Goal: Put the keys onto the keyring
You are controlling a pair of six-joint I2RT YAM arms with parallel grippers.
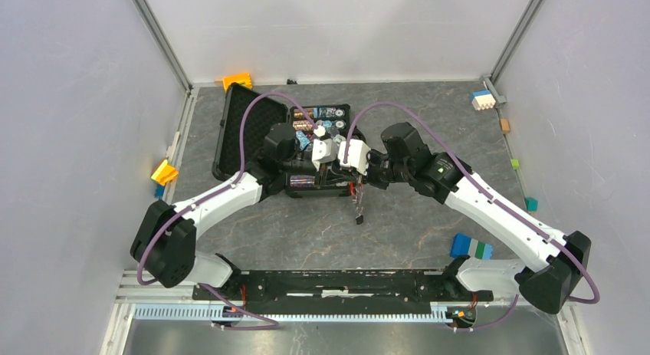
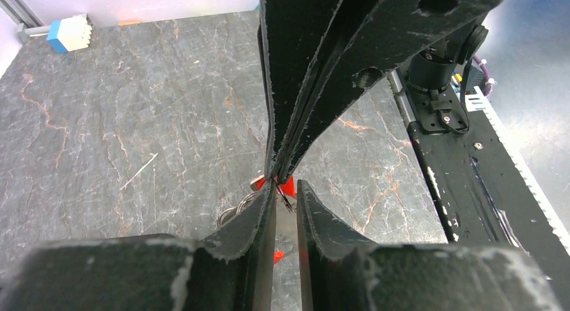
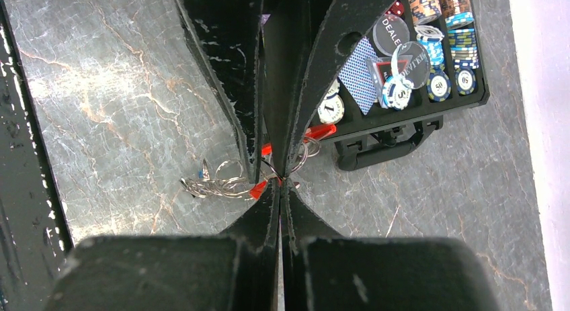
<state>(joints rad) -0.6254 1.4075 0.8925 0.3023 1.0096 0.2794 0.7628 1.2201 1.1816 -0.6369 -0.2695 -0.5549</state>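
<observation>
My two grippers meet tip to tip in front of the black case (image 1: 253, 133). My right gripper (image 3: 283, 181) is shut; a thin wire of the keyring (image 3: 225, 180) and a bit of red show at its tips. The silvery rings and chain bunch to the left of it, with the blue-headed key (image 3: 204, 170) among them. The long red tag (image 3: 321, 131) shows behind the left gripper's finger. A small red piece (image 3: 259, 189) sits by the tips; I cannot tell if it is the red key. My left gripper (image 2: 286, 185) has its jaws slightly apart around the thin wire.
The open case holds poker chips (image 3: 443, 49) and cards. A blue-green-white block (image 1: 471, 248) lies at the front right, and a blue-white block (image 1: 481, 100) at the back right. A yellow block lies by the left wall, and an orange block by the back wall.
</observation>
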